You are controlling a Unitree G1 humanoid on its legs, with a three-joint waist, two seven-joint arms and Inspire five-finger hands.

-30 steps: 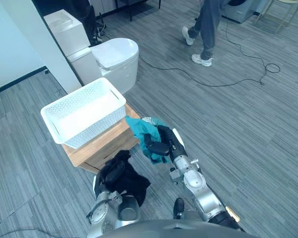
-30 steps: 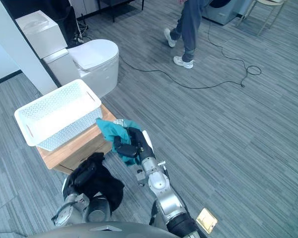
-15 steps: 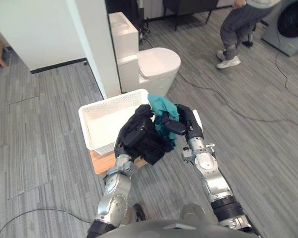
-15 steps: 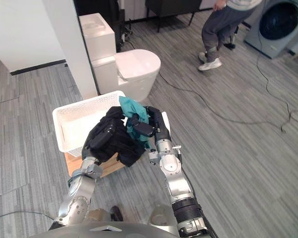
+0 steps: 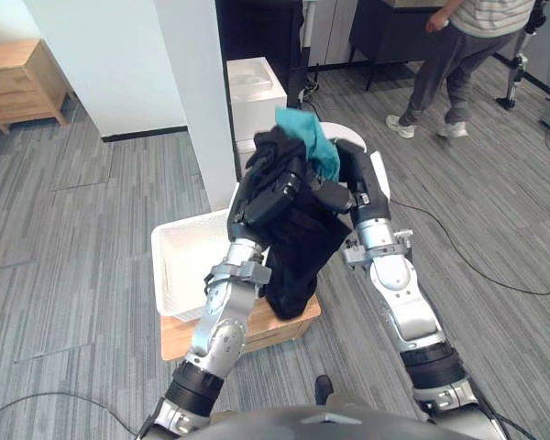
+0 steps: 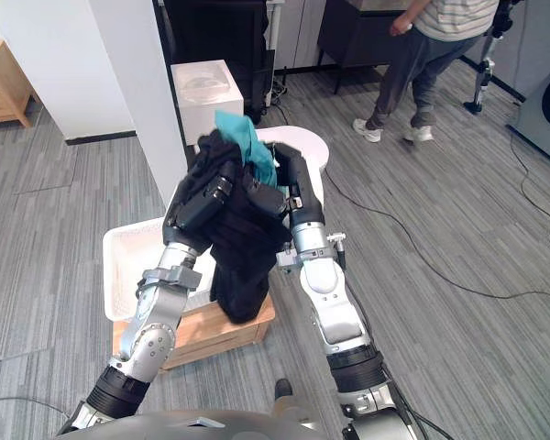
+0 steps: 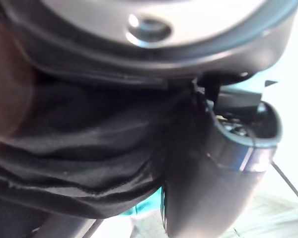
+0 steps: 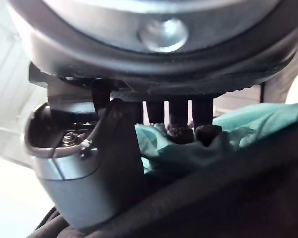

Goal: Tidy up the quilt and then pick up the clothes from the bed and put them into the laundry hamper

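Both arms are raised high in front of me. My left hand is curled round a black garment that hangs down in long folds over the white perforated laundry hamper. My right hand is shut on a teal garment, held against the top of the black one. In the right wrist view the fingers press into the teal cloth. The left wrist view has black cloth bunched against the palm.
The hamper rests on a low wooden stand. Behind it are a white toilet and a white pillar. A wooden cabinet stands far left. A person stands at the back right, with a cable on the floor.
Both hands have risen with their clothes, the black garment now dangling above the hamper. The camera has tilted up, so the whole scene has shifted.
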